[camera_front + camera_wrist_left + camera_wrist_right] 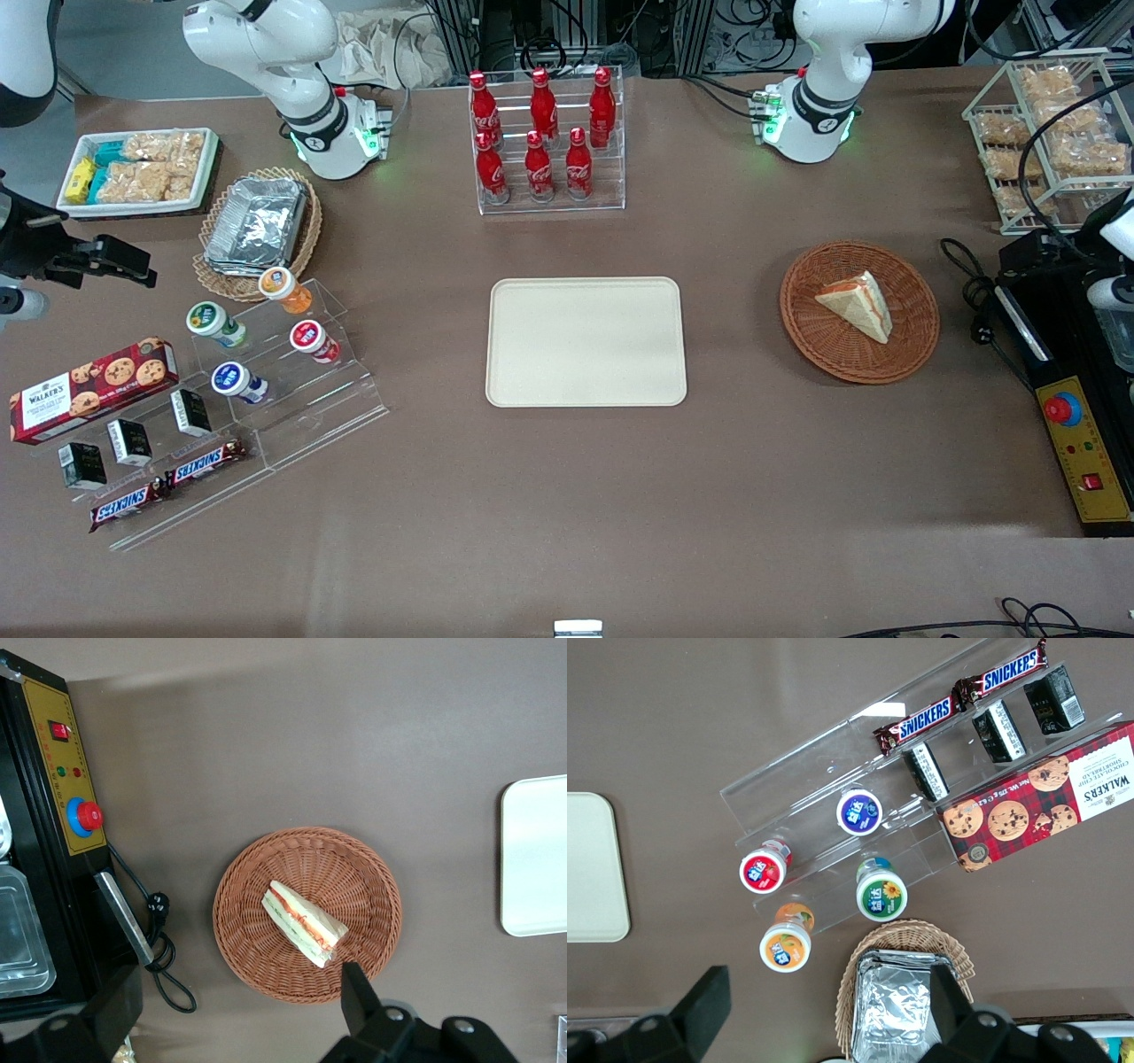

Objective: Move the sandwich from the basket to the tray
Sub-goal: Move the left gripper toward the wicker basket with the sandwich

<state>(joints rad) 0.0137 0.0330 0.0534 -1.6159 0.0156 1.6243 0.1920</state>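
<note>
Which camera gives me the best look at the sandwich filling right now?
Left wrist view: the sandwich shows its filling edge-on in the basket, gripper high above. Front view shows mostly bread; right wrist view misses it.

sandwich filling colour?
Orange-red with pale green, between white bread; clearest in the left wrist view on the sandwich. The gripper hangs above the basket.

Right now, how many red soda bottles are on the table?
6 red soda bottles, all in the clear rack: three in the nearer row, three in the row above. None seem hidden. The gripper hovers open above the basket.
</note>
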